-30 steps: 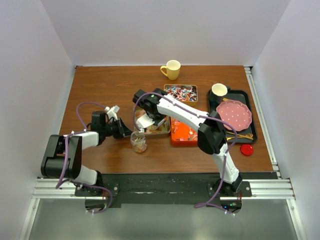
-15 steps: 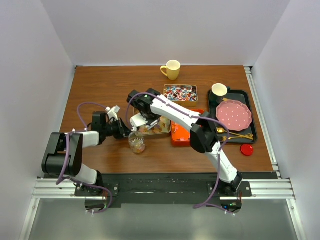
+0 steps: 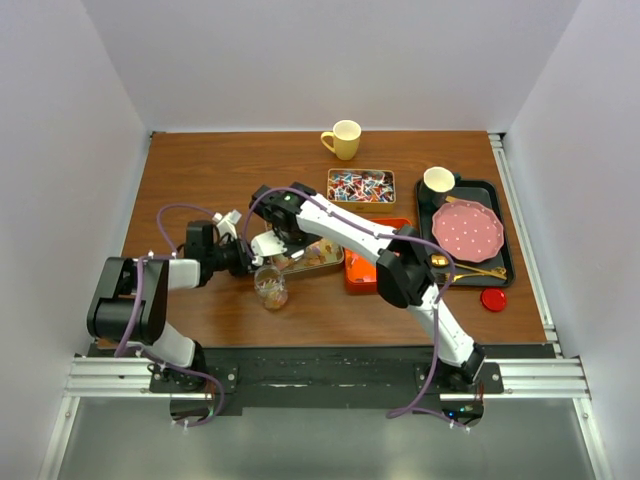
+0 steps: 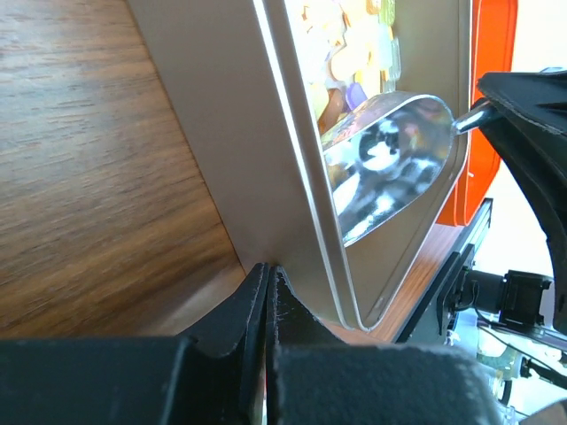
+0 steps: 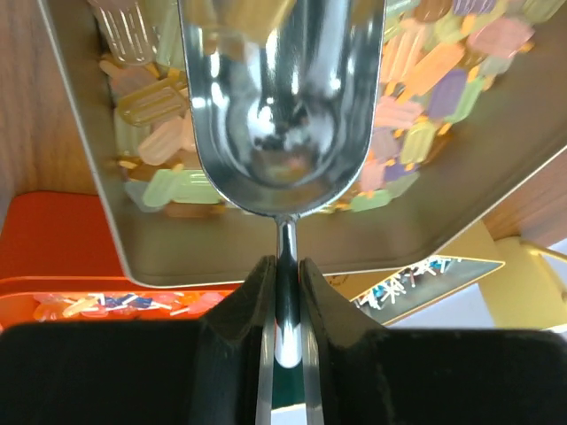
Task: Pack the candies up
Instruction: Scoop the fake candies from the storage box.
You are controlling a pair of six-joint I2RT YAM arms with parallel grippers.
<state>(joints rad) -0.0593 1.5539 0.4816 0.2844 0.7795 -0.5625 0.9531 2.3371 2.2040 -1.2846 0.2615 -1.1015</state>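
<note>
— Inside the silver tray, what lay there?
— Pastel candies [image 5: 425, 88], heaped in the tray [image 5: 496, 186] near the middle of the worktop [image 3: 200, 180]. A steel scoop [image 5: 279, 115] lay over them, hollow side up.

— Who had the scoop?
— The right end effector [image 5: 283, 292]. Its fingers were pinched on the thin handle.

— And the other arm?
— The left end effector [image 4: 267, 285] had its fingers pressed together, with the tips against the tray's outer wall. I could not tell whether any rim was caught between them.

— Where were the other candies?
— Wrapped candies [image 3: 361, 185] filled a gold tin just beyond the silver tray. Candies of mixed colors [image 3: 362, 268] lay in an orange tray [image 3: 350, 288] against its right side. A glass jar [image 3: 270, 287] with colored pieces in it stood just in front of the silver tray, near the left end effector.

— And farther out?
— A yellow mug [image 3: 343, 139] stood by the far edge. At the right, a black tray [image 3: 505, 250] carried a pink plate [image 3: 467, 228] and a white cup [image 3: 438, 179]. A red lid [image 3: 493, 298] lay beside it.
</note>
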